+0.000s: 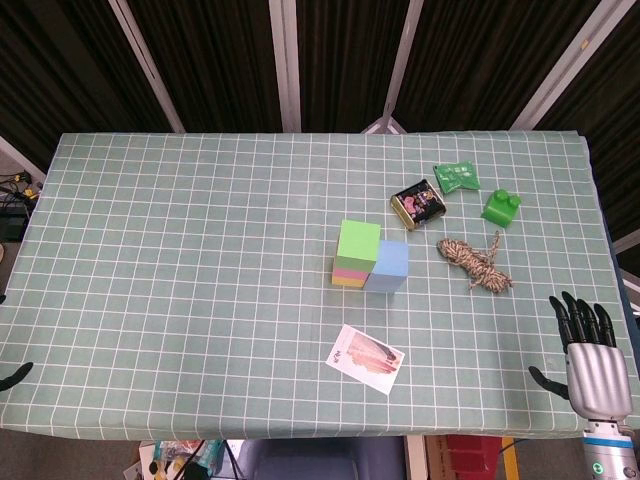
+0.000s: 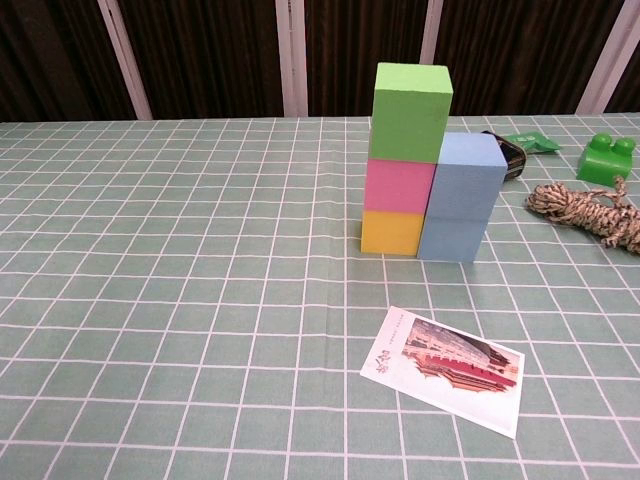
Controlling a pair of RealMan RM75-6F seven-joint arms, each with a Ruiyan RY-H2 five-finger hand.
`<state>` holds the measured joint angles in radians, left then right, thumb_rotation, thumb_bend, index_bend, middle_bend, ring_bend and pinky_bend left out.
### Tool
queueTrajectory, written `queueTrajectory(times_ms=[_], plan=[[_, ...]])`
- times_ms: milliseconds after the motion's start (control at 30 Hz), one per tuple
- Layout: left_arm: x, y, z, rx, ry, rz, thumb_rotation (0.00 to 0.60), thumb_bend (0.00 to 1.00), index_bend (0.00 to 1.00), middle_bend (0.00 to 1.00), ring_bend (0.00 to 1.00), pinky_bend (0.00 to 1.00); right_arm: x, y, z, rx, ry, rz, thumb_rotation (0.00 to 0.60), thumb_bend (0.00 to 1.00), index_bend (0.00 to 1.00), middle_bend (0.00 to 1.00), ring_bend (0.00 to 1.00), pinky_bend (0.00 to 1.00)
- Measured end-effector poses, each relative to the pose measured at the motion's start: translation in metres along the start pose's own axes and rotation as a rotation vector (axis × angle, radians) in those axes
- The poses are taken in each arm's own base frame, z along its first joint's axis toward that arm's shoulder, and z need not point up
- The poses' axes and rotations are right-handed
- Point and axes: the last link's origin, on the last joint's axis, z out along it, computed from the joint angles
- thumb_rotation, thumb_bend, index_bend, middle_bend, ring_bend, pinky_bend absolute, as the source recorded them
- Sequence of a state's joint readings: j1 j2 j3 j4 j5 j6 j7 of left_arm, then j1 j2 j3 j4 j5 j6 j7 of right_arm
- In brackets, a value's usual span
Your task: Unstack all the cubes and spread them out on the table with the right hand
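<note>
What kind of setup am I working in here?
Likely a lab test bench: a table under a green checked cloth, dark curtains on metal framing behind, assorted test props like the stacked cubes.

Right hand [image 1: 592,352] open, fingers [image 1: 580,320] straight, apart.

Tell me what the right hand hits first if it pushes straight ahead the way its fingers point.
Probably nothing. The right hand points up the table's right edge; the rope bundle and green toy brick lie to its left, seemingly off that line, though depth is uncertain.
</note>
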<state>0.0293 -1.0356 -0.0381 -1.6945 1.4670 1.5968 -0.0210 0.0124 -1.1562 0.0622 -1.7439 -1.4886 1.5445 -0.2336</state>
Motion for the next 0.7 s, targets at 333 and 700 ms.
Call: queueTrajectory(times_ms=[333, 700], plan=[[0.0014, 0.0029, -0.0013, -0.026, 0.008, -0.007, 0.600, 0.17, 0.15, 0.00, 0.00, 0.00, 0.0007, -0.0010, -0.0034, 0.016, -0.031, 0.039, 0.600, 0.09, 0.01, 0.06, 0.05, 0.01], [0.0030, 0.0036, -0.0007, -0.036, 0.040, -0.008, 0.600, 0.17, 0.15, 0.00, 0.00, 0.00, 0.0020, 0.0043, 0.0001, 0.016, -0.057, 0.092, 0.600, 0.09, 0.01, 0.06, 0.05, 0.01]])
